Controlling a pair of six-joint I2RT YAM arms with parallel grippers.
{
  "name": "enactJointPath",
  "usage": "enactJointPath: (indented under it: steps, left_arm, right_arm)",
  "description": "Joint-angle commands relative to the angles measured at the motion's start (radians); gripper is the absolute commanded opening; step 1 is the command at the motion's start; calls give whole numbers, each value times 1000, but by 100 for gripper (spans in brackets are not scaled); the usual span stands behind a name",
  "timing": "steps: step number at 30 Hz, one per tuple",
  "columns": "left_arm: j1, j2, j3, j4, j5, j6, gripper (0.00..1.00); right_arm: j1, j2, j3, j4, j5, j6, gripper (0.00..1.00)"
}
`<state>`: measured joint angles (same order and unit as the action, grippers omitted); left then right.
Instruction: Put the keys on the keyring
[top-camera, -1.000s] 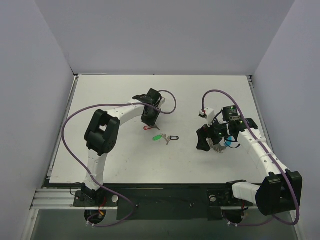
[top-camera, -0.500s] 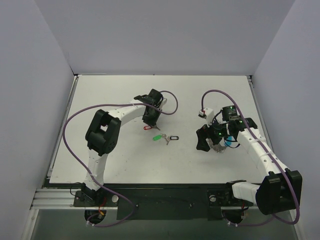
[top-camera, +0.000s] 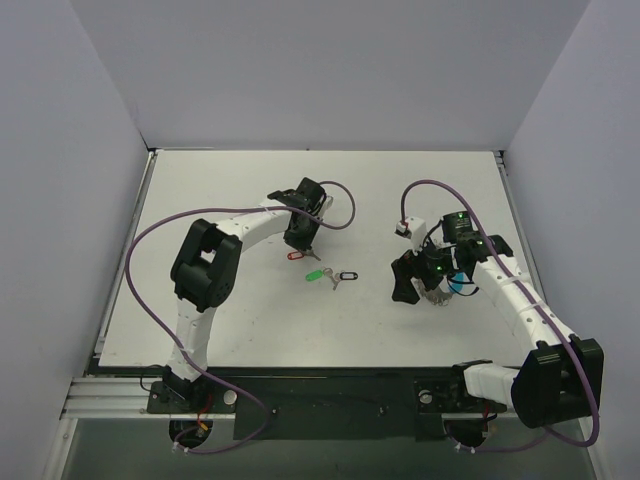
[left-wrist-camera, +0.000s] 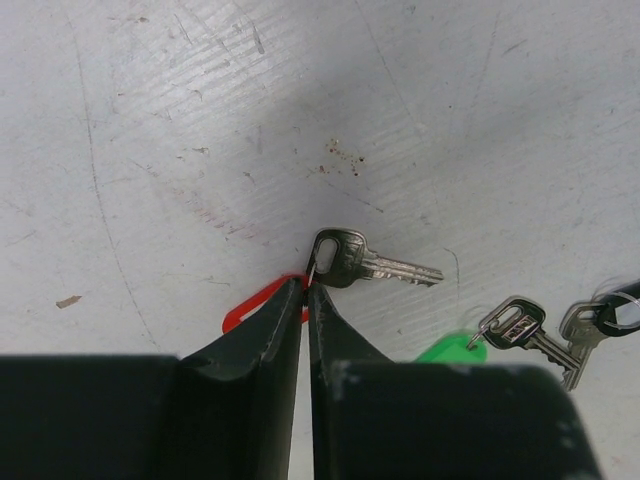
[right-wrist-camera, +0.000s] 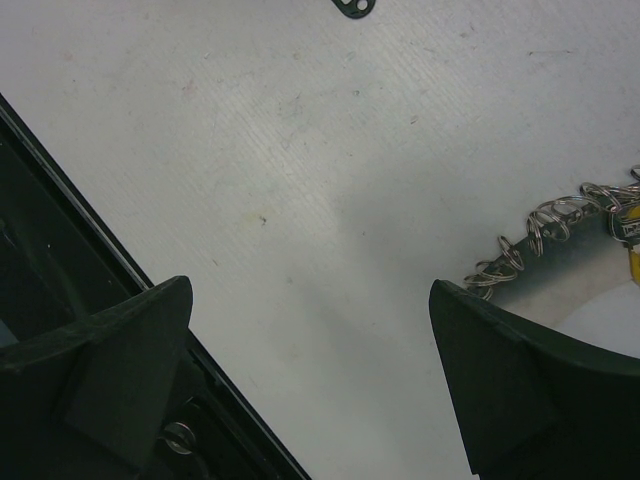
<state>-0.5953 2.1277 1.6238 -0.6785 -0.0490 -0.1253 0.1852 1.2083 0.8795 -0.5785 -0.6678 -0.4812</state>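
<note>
Pinching near the worktop (top-camera: 220, 330) centre: left tool (left-wrist-camera: 306, 292) is closed to a hairline slit, tips clamped on the small ring of the red-tag key (left-wrist-camera: 352, 258). Green-tag key (left-wrist-camera: 512, 325) and black-tag key (top-camera: 347, 275) lie just right of it, slightly nearer the near edge. Right tool (right-wrist-camera: 308, 290), toward the right edge, is spread wide and holds nothing, bare worktop between its fingers. Keyring (right-wrist-camera: 540, 232) chain lies just beside one finger (right-wrist-camera: 510, 390).
</note>
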Motion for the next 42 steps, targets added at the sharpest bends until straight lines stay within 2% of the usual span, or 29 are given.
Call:
enactJointPath:
  steps: [1, 7, 16, 26, 31, 37, 42]
  left_arm:
    - [-4, -2, 42, -3, -11, 12, 15]
    - [-4, -11, 38, 0, -5, 12, 0]
    - [-12, -152, -73, 99, 12, 55, 0]
    - [-17, -452, -309, 183, 21, 121, 0]
    - [-18, -620, -424, 221, 96, 193, 0]
    - [-27, -842, -614, 347, 221, 295, 0]
    - [-32, -1018, -752, 430, 307, 352, 0]
  right_arm:
    - [8, 8, 38, -30, -3, -19, 100]
    - [7, 8, 38, -34, -3, -23, 100]
    - [8, -3, 33, -46, -10, -45, 100]
    - [23, -26, 29, -104, -111, -146, 100]
    - [60, -47, 29, -145, -147, -224, 100]
    - [102, -85, 47, -176, -101, -282, 100]
    - [123, -58, 186, -355, -18, -431, 100]
